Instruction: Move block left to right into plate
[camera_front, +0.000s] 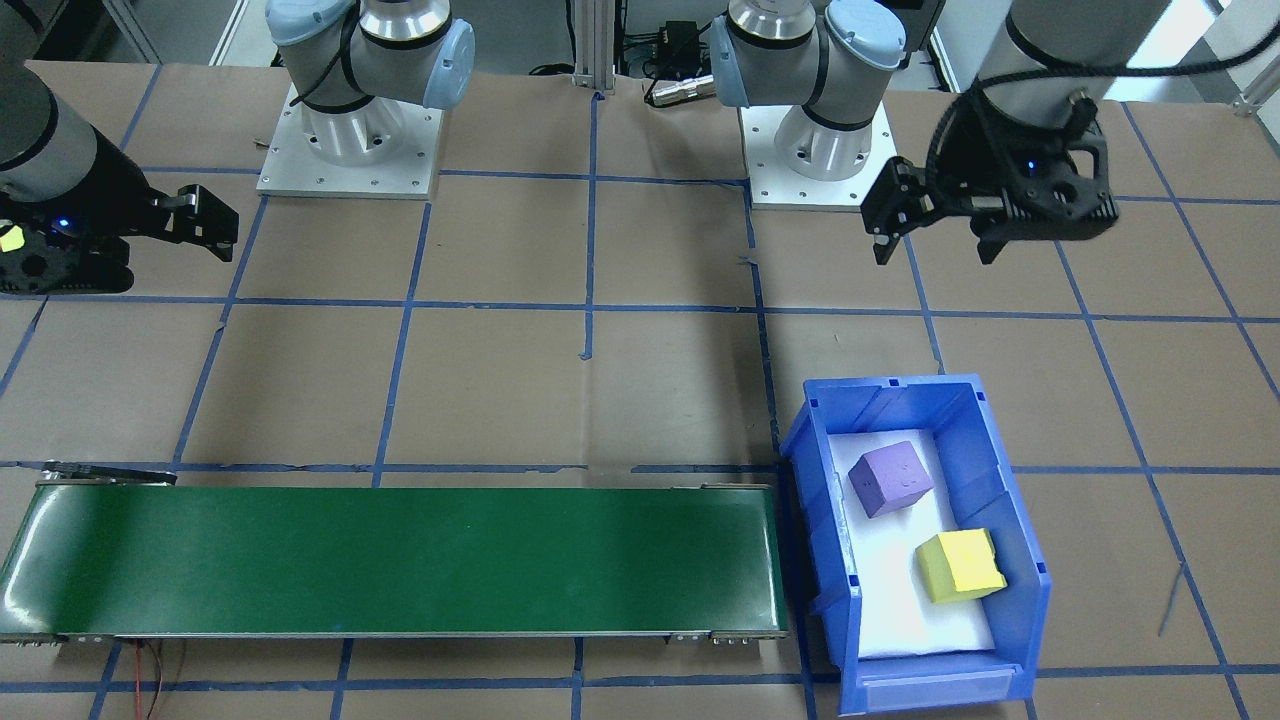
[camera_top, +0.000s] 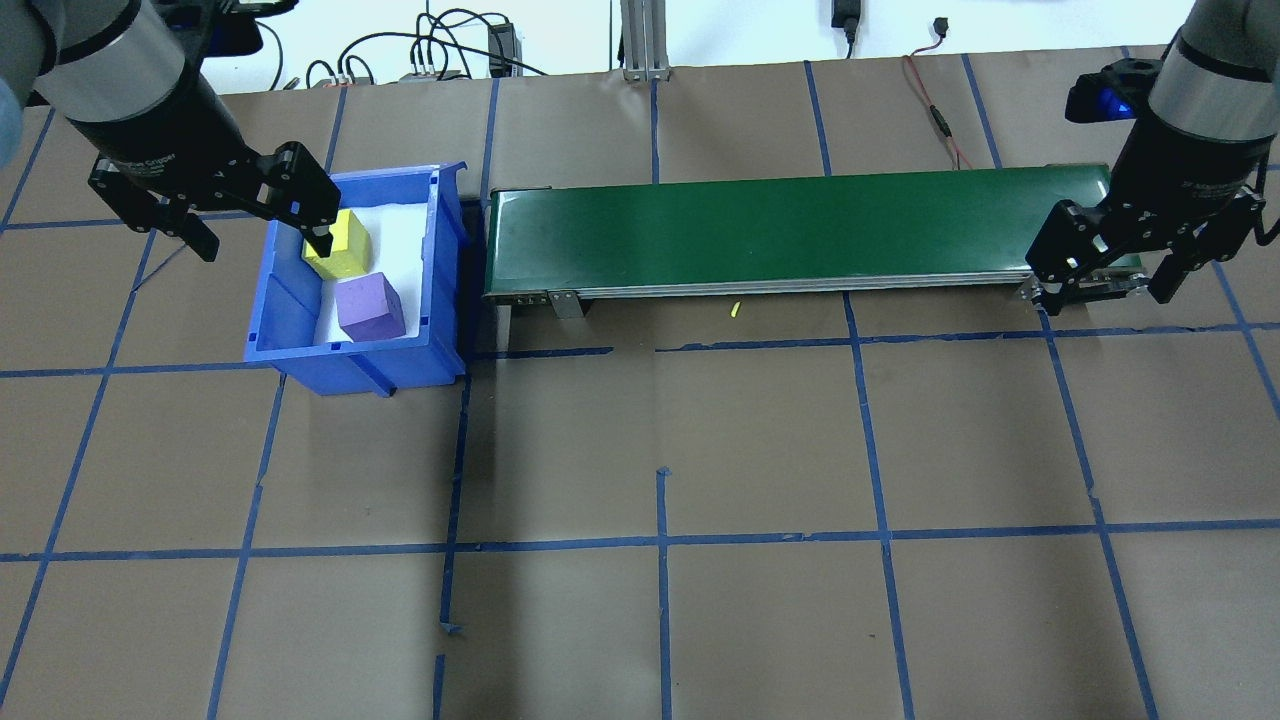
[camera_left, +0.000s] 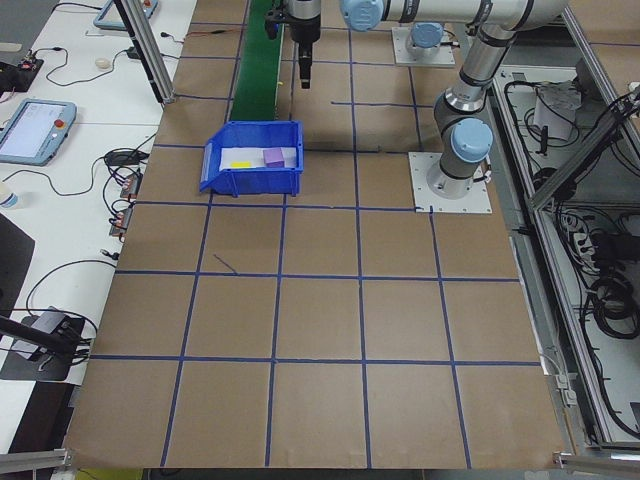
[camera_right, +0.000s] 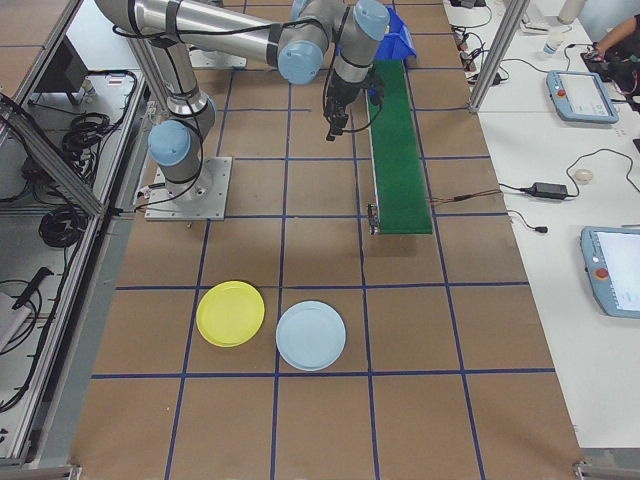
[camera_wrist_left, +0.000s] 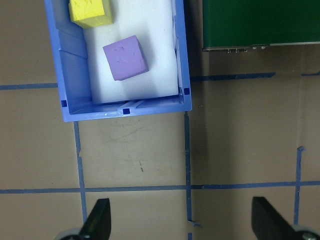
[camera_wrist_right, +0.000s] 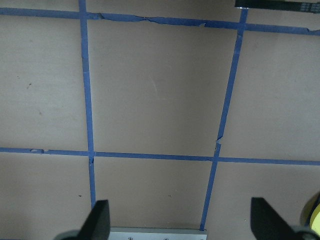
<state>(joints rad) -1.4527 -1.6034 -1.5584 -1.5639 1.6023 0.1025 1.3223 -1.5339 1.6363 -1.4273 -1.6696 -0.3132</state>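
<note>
the blue bin (camera_front: 1010, 520) sits at the left end of the green conveyor (camera_top: 800, 235), with a purple block (camera_front: 890, 479) and a yellow block (camera_front: 960, 566) side by side on its white liner. the left gripper (camera_front: 935, 240) hangs in the air near the bin with fingers spread and holding nothing, and its wrist cam looks down on bare table just short of the bin. the right gripper (camera_top: 1108, 285) is up by the conveyor's other end, also spread wide and empty. only the exterior right view shows the yellow plate (camera_right: 231, 313) (beside a pale blue plate (camera_right: 311, 336)), well away from the blocks; the right wrist cam catches just a sliver of yellow at its edge.
</note>
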